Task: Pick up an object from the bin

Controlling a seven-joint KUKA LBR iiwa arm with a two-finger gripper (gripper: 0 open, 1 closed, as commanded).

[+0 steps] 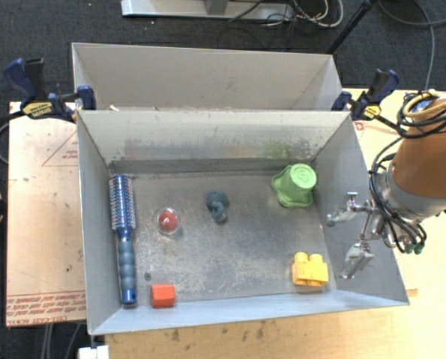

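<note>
Pincer point(352, 234) apart and empty by right wall of bin point(208, 137) — approach step; next I'd shift over yellow block point(310, 269), front-right corner.

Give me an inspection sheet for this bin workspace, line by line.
Surface: grey metal bin, floor scuffed.
Job's things: yellow block, nearest the pincer; green cup; blue hairbrush; orange cube; red ball; dark grey lump.
Clutter: nothing seen.
Grippers: pincer open, over the bin's right wall, holding nothing.
Cables: black wrist cables; floor cables behind the bin.
Surroundings: dark carpet.
</note>
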